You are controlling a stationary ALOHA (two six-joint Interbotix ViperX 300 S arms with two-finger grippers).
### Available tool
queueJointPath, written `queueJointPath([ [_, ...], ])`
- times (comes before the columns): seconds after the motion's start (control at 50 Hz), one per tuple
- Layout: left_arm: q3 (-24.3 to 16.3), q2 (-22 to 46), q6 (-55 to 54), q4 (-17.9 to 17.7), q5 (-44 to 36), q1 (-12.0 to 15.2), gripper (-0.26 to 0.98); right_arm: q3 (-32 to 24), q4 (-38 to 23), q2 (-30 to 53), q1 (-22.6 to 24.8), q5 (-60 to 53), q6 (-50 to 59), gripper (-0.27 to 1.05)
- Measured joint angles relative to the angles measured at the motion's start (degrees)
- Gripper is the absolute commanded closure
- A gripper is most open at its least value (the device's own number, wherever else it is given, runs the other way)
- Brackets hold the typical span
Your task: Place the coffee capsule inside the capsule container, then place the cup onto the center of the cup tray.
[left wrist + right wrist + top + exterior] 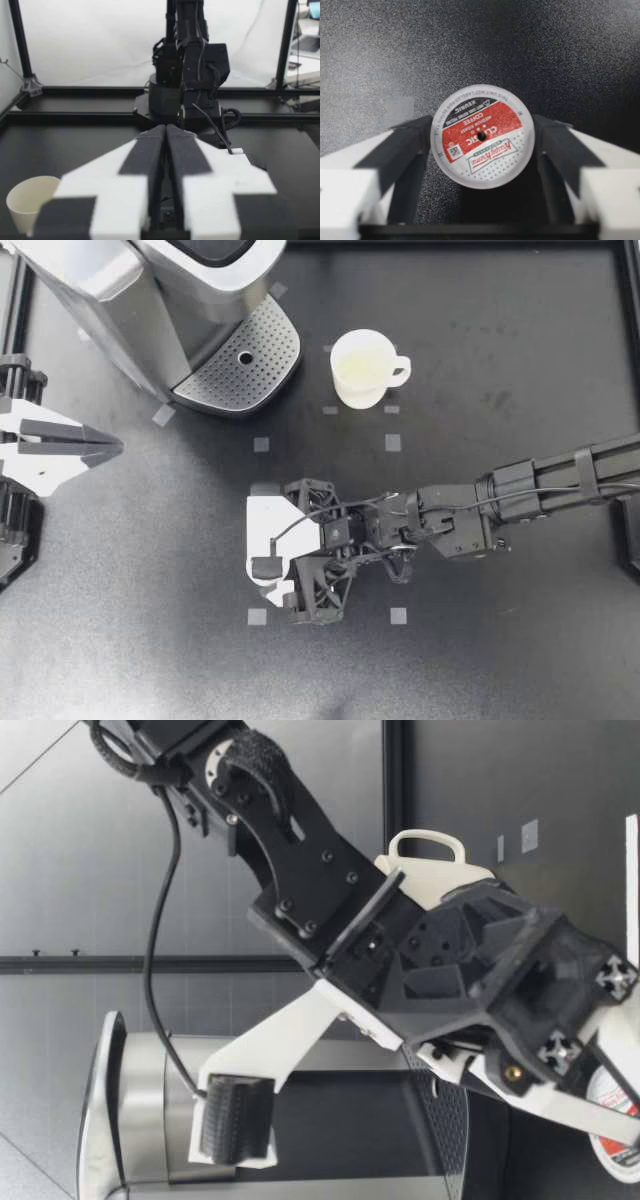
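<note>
Top view, right gripper: my right gripper [270, 552] points down at the black worktop [480, 660] near its middle and hides the capsule beneath it.
Top view, route: the white ceramic handled cup [362, 368] stands just beside the perforated round cup tray [240, 365] of the silver-and-black coffee machine [140, 310]. A low swing toward the machine could clip the cup.
Top view, left gripper: my left gripper [85, 445] sits at the worktop's edge, well apart from everything.
Low view, capsule: the round coffee capsule with a red-and-white foil lid [612, 1118] sits on the worktop under my right gripper. The white fingers reach to it. If one finger arrives first, I judge it would shove the capsule sideways.
Left wrist view: my left gripper's fingers are pressed together on nothing, with the cup [27, 202] ahead and off to one side.
Right wrist view, grip: the capsule [482, 142] lies lid-up between my spread fingers [405, 150], each tip close by the rim. I cannot confirm contact.
Right wrist view, risk: pinching only the thin rim could tip the capsule or pop it free. Its tapered wall may slide out on the lift.
</note>
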Motion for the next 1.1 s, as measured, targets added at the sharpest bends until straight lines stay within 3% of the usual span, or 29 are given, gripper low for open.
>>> queueJointPath([
  [0.12,0.0,0.0,0.0,-0.1,0.0,0.0,0.61,0.0,0.0,0.0,0.0,0.0,0.1,0.24],
  [0.36,-0.4,1.0,-0.9,0.0,0.1,0.0,0.61,0.0,0.0,-1.1,0.0,1.6,0.7,0.25],
  [0.54,-4.9,6.1,-0.9,-0.4,1.5,0.9,0.61,2.5,0.3,-7.0,-0.1,4.3,1.7,0.25],
  [0.68,-11.3,11.8,-0.9,-0.8,9.0,3.6,0.61,6.9,0.7,-13.8,0.0,4.2,3.9,0.25],
  [0.88,-25.2,20.7,0.0,0.1,23.9,6.9,0.61,16.8,0.9,-22.9,-0.2,-2.6,8.7,0.25],
  [1.1,-41.3,30.9,-0.9,5.0,45.9,7.9,0.61,27.5,0.9,-31.5,-1.5,-14.0,10.8,0.24],
])
